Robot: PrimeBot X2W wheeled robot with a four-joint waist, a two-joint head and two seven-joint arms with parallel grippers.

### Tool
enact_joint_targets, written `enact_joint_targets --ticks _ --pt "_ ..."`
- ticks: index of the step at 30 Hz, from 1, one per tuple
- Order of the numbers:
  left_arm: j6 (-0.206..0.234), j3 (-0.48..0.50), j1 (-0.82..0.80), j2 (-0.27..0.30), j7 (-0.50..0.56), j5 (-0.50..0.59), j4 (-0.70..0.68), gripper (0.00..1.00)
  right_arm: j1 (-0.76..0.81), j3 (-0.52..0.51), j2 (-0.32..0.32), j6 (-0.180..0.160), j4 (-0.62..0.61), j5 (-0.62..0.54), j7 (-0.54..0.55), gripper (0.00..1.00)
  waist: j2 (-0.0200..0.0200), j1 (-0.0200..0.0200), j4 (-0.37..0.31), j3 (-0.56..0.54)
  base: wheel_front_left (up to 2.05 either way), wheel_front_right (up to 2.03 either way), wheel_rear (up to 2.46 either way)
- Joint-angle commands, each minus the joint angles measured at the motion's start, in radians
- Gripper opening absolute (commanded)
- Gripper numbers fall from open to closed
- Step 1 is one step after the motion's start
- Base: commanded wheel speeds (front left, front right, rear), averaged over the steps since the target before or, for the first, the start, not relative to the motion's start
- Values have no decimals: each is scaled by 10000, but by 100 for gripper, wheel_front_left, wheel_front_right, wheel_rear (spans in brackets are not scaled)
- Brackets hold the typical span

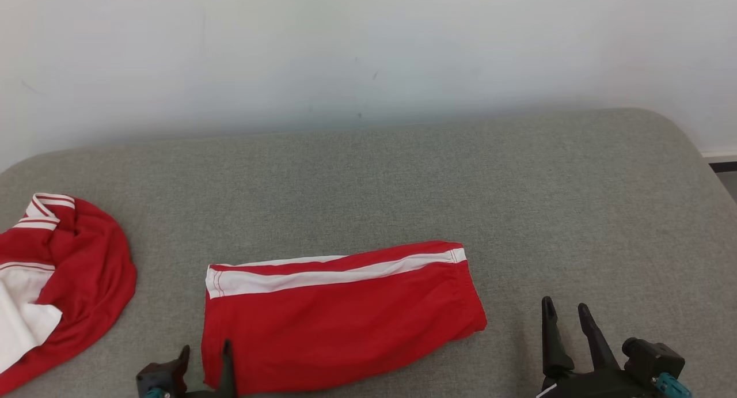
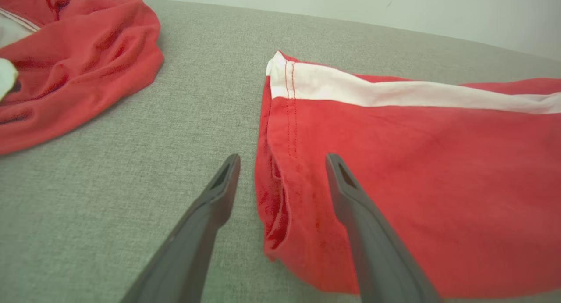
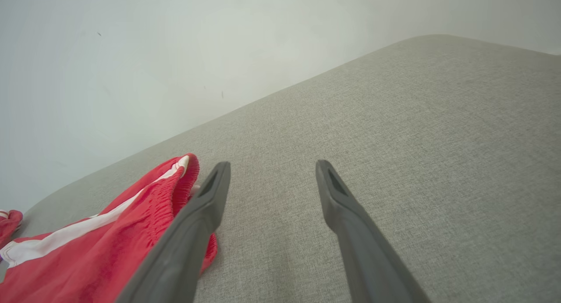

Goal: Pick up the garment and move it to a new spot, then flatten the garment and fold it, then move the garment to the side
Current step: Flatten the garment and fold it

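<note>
Left gripper [image 2: 282, 162], fingers apart, straddles the left hem of the garment [image 1: 339, 311]. Right gripper [image 1: 565, 306], also spread, sits near its right end. Red with a white stripe, it lies folded near-centre on the grey cushion [image 1: 576, 202]. The left wrist view reveals hem stitching.

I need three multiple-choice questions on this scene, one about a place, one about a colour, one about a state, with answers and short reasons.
1. Where is the crumpled garment? A. left of the folded shorts B. right of them C. on them
2. The stripe on the shorts is: A. blue B. white C. black
3. The right gripper is: A. shut on the shorts B. open C. shut on nothing
Key: 1 A, it lies at the head view's left edge; 2 B, a white band crosses the red; 3 B, its fingers stand apart.
</note>
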Motion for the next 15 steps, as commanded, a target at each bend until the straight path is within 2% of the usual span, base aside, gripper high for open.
enact_joint_targets --ticks 1,10,15 --pt "37 238 189 -35 -31 281 -210 100 -72 41 8 -27 3 -75 0 100 1 0 -27 -9 0 0 0" --pt "77 1348 978 -89 -30 2069 -1827 100 -24 -9 10 -27 -243 -612 0 100 1 0 -125 -93 0 0 0" --pt "-165 1924 1523 -206 -32 2826 -2458 100 -86 346 13 -27 -336 -1117 0 100 1 0 -124 -160 0 0 0"
